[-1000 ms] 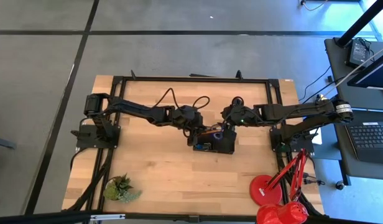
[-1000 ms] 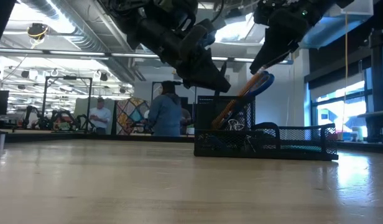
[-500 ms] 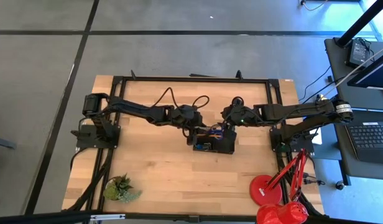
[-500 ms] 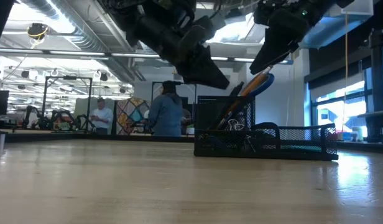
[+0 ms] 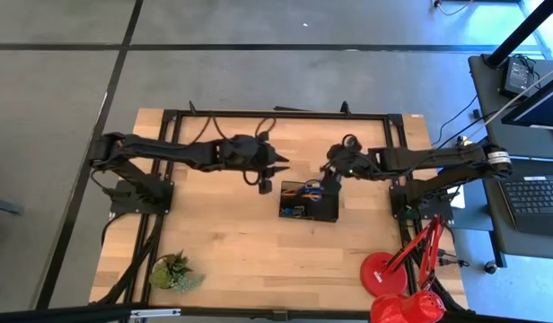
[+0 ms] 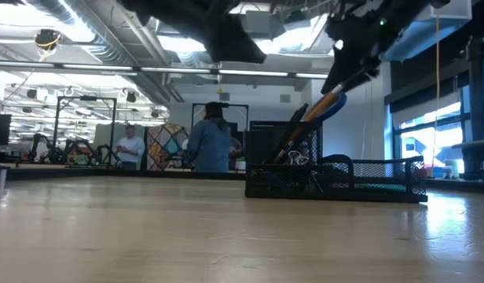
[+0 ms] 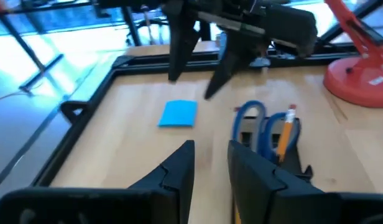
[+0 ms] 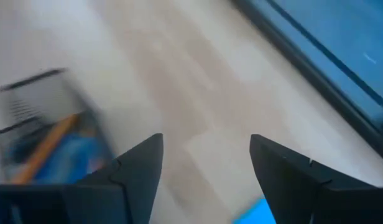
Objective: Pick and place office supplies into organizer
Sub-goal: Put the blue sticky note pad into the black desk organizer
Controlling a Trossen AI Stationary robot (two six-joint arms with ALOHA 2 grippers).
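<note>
Beside organizer (image 5: pixel 308 201) — left gripper (image 5: pixel 273 168) slightly spread, empty | right gripper (image 5: pixel 328 182) spread above it

A black mesh organizer (image 6: pixel 336 187) is sitting on the wooden table (image 6: pixel 187 236), blue-handled scissors (image 6: pixel 330 104) and an orange pencil (image 6: pixel 301 130) leaning out. A person (image 6: pixel 210 141) is standing behind.

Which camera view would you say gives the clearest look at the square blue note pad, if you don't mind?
The left wrist view: the blue note pad lies flat and unobstructed on the table there. The right wrist view catches only a blue corner at its edge. The high view hides it under the right arm, and the low view does not show it.
</note>
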